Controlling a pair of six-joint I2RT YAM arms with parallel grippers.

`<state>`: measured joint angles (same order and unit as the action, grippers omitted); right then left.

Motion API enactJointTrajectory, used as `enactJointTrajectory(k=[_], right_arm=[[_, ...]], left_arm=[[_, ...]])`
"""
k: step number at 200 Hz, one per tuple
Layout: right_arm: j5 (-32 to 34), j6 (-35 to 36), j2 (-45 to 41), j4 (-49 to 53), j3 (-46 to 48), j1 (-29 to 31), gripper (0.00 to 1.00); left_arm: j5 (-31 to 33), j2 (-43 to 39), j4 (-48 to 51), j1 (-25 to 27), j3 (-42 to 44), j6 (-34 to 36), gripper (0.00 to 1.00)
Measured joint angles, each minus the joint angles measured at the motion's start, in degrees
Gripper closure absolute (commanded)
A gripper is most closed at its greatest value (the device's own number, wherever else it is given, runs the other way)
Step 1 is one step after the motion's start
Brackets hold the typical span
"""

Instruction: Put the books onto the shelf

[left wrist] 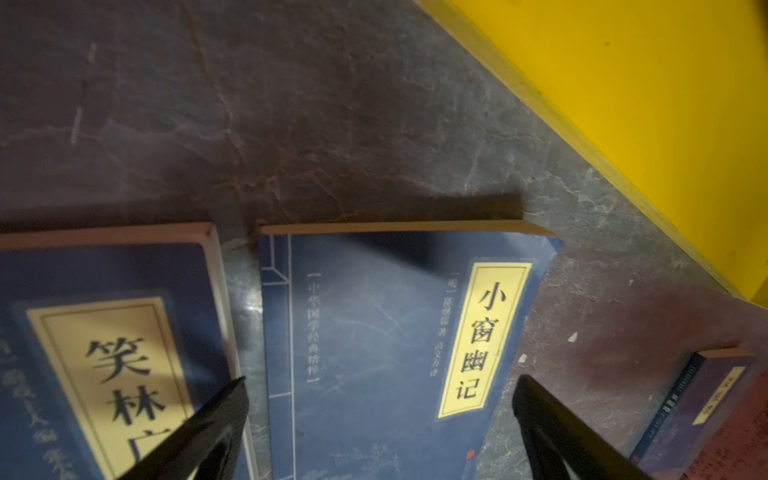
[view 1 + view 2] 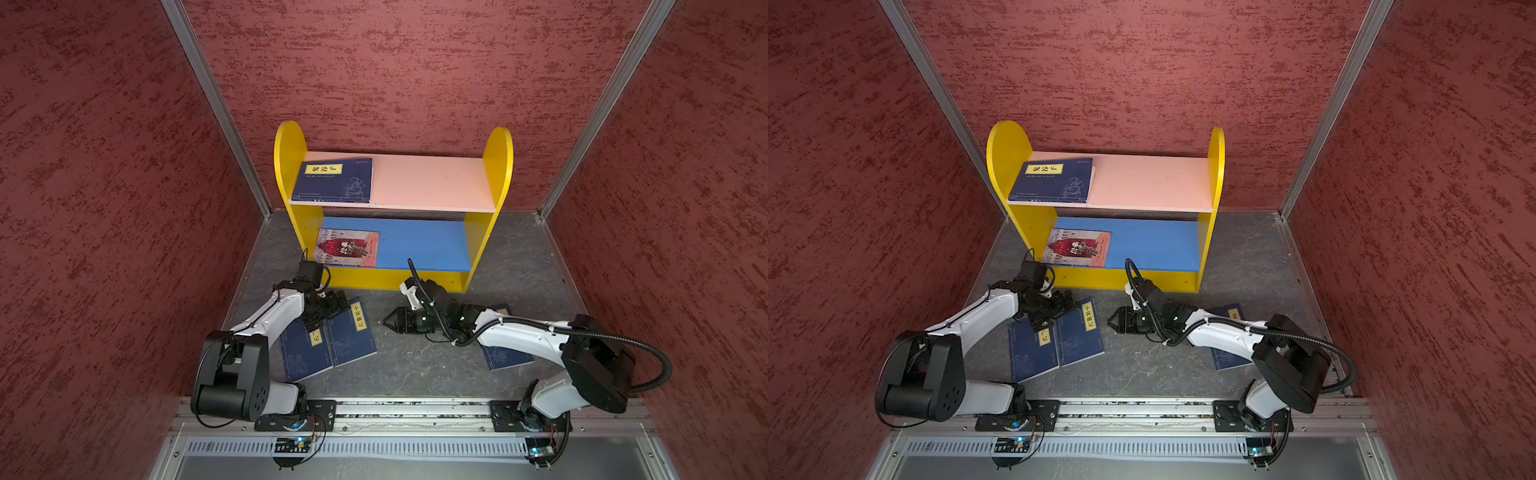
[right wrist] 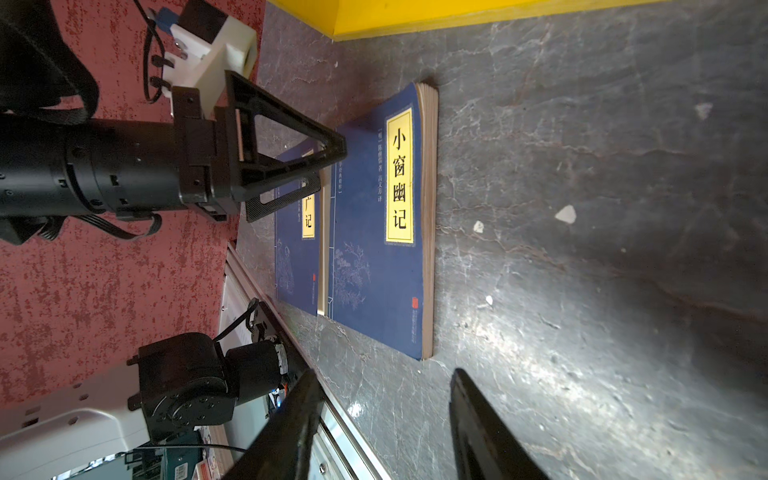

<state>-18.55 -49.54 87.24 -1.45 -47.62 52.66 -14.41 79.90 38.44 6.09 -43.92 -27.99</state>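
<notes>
Three to shelve, flat on the table (image 2: 415,365): a navy pair (image 2: 305,357) toward its left edge before the shelf (image 2: 498,166), a third navy book (image 2: 505,357) toward its right edge. Lower the left gripper (image 2: 326,311), spread wide over the inner book (image 2: 353,336), squarely astride its long edges before pinching; keep the right gripper (image 2: 386,322), half spread and empty, clear.

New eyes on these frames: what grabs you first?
The yellow-sided shelf at the back wall stands out first, with one navy book flat on its pink upper board and a red book on the blue lower board. In front, a pair of navy books lies side by side on the dark floor under the open left gripper; a third navy book is partly hidden beneath the right arm.
</notes>
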Motion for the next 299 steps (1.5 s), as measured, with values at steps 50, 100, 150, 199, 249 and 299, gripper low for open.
enactJointTrajectory(k=[50,100,150,199,249,299], right_arm=[[-0.4,0.7,0.0,0.5,-0.7,-0.6,0.48],[-0.3,0.7,0.0,0.9,-0.7,-1.3,0.48],[-0.3,0.7,0.0,1.0,-0.7,-2.2,0.47],[-0.7,-2.0,0.0,0.4,2.3,-4.1,0.44],[-4.0,-4.1,2.6,1.3,3.1,-4.6,0.44],[-8.0,-4.9,3.5,2.0,3.9,-4.5,0.45]], left_arm=[[3.2,0.6,-1.7,1.2,1.2,1.2,0.01],[4.2,4.8,-2.5,4.8,-0.6,2.0,0.01],[4.3,5.4,-2.6,6.2,-1.0,2.4,0.01],[-0.8,6.5,-5.0,15.9,-1.9,3.5,0.01],[-7.4,8.4,-3.5,16.8,-4.3,5.6,0.01],[-9.9,4.2,-1.6,13.8,0.7,5.5,0.01]])
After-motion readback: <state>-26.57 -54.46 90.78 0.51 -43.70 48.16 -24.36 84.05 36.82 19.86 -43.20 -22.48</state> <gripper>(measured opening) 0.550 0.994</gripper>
